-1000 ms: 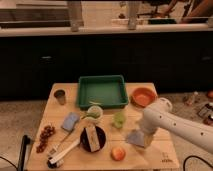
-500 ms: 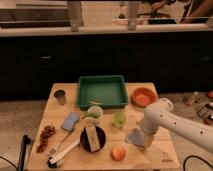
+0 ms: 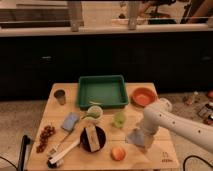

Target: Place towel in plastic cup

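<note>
Almost nothing has shifted. The tool [image 3: 143,139] stays low over the pale grey cloth towel [image 3: 134,136] near the front-right edge of the wooden counter [image 3: 165,152], and I cannot tell whether it grips. The translucent green plastic cup [image 3: 119,119] just behind remains unfilled, so the lift seems pending.

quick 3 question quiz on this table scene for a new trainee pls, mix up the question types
1. True or false: the orange bowl sits on the table beside the green tray, not inside it.
2. Where is the claw?
A. over the green tray
B. low at the towel, near the table's front edge
C. over the orange bowl
3. Short answer: is the towel in the plastic cup yet?

Key: 1 true. 2 B. 3 no, the towel is down by the claw, apart from the cup.
</note>
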Motion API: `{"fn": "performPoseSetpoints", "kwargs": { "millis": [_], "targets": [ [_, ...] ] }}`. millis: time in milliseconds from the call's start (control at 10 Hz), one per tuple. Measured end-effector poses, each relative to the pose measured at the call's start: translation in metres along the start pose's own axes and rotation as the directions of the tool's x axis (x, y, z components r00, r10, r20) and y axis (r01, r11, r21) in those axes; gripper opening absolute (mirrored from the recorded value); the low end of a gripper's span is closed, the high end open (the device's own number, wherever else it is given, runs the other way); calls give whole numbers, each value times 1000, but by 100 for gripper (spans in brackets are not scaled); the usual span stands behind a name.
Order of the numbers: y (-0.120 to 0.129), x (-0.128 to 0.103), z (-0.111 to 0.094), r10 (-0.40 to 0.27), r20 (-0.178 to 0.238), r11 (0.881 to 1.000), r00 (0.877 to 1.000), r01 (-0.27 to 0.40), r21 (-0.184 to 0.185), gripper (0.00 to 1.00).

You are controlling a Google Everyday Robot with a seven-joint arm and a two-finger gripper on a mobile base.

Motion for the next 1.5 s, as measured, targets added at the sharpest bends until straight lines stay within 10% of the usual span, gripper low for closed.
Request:
{"fn": "performPoseSetpoints", "kwargs": {
  "millis": [400,1200,1500],
  "targets": [
    [4,-2,9,-2,3,1000,1000,2,-23,79],
    [8,-6,11,-1,-3,999,1000,1,-44,4],
    [7,-10,8,-7,-16,999,1000,7,-35,0]
  ]
}}
